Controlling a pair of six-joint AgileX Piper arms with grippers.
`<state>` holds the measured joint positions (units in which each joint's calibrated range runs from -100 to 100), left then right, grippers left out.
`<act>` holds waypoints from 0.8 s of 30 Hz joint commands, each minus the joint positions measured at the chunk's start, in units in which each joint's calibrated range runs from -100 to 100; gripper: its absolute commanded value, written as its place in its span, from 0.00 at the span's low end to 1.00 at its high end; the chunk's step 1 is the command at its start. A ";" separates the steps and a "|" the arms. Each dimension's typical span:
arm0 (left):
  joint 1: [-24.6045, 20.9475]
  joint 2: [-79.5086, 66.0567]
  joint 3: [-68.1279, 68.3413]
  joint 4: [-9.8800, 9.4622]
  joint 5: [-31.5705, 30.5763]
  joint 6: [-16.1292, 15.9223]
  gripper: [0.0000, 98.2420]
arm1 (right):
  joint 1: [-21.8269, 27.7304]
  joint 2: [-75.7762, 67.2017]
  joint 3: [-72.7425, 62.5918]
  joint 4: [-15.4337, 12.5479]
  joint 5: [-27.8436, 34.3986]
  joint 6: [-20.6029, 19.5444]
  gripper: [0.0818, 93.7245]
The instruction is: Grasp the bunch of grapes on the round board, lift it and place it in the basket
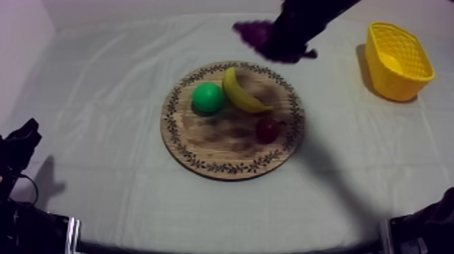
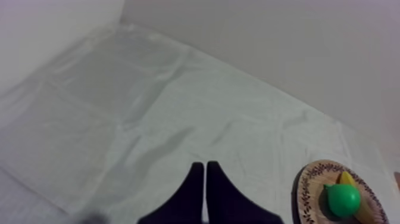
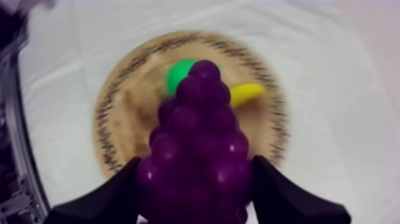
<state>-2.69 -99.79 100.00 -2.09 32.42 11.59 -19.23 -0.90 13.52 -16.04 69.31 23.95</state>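
Note:
The purple bunch of grapes (image 1: 251,32) hangs in the air above the far edge of the wooden board (image 1: 203,145), held by my right gripper (image 1: 280,47), which comes in from the upper right. In the right wrist view the grapes (image 3: 199,149) sit between two black fingers (image 3: 110,199), with the board (image 3: 128,119) below. The yellow basket (image 1: 398,61) stands at the far right, apart from the gripper. My left gripper (image 1: 20,145) rests low at the left; its fingers (image 2: 205,190) lie together as a narrow wedge.
On the board lie a green pear (image 1: 207,97), a banana (image 1: 240,93) and a small red fruit (image 1: 267,129). The left wrist view takes in the pear (image 2: 344,199) and the board's rim (image 2: 306,184) beyond wrinkled cloth.

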 commanded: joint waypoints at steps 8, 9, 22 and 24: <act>-0.03 0.05 0.00 0.01 -0.01 0.01 0.00 | 15.75 0.28 -3.81 -0.28 -2.23 0.75 0.42; -0.03 0.05 0.00 0.01 -0.01 0.01 0.00 | 17.12 0.92 -4.30 -0.17 -2.71 0.88 0.42; -0.03 0.05 0.00 0.01 -0.01 0.01 0.00 | 28.66 14.11 -12.10 1.10 -10.32 -1.02 0.43; -0.03 0.05 0.00 0.01 -0.01 0.01 0.00 | 29.52 16.12 -12.29 1.65 -11.89 -1.52 0.45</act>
<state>-2.69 -99.79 100.00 -2.09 32.42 11.59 9.48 13.59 1.27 -14.66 58.29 22.72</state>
